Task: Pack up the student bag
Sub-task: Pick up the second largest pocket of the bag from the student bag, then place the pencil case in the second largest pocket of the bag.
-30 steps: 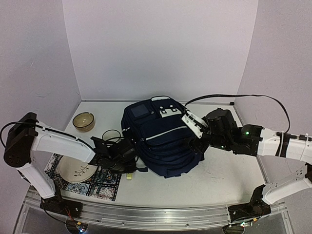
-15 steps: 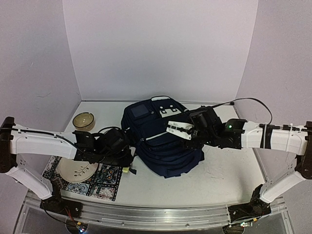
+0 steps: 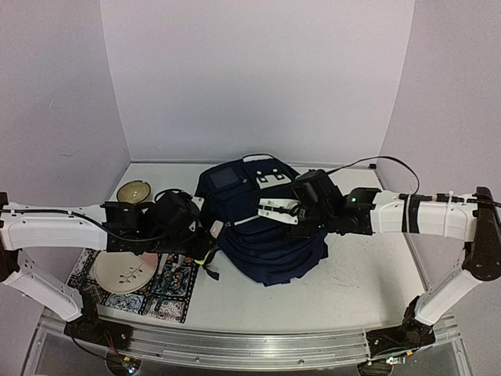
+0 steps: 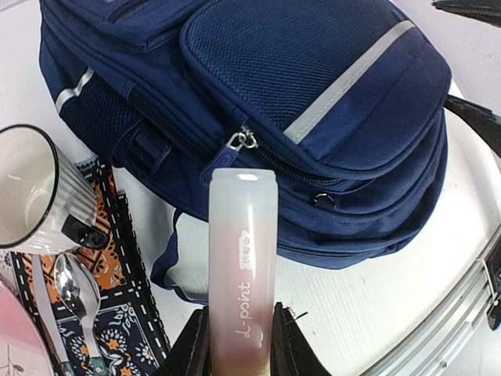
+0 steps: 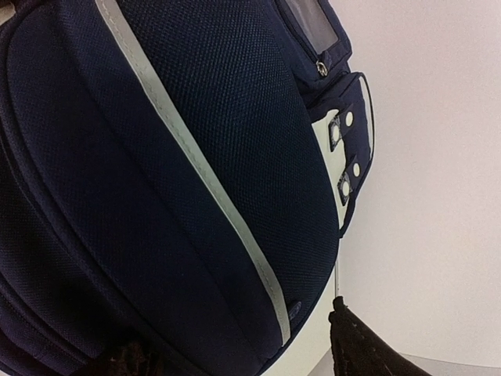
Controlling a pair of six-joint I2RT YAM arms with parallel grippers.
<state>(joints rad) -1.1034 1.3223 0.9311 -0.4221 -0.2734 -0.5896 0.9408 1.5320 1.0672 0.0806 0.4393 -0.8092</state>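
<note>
Bag position: I see the student bag (image 3: 266, 251) lying flat mid-surface (image 3: 368, 274), just beyond my left pincer (image 4: 241, 348) and directly under my right pincer (image 5: 235, 359).
Left pincer: clenched on a frosted pinkish flat case (image 4: 243, 258).
Right pincer: jaws spread, grasping nothing.
Bag make: navy woven mesh fabric, rounded pockets, pale stripe (image 4: 344, 86), metal zip pull (image 4: 239, 141).

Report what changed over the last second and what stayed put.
The left tool, gripping the translucent pink case throughout, swung it from the mat's edge up toward the student bag's left side. The right tool slid left across the bag's top, jaws open, holding nothing. Bag, bowl, plate and mat stayed put.
</note>
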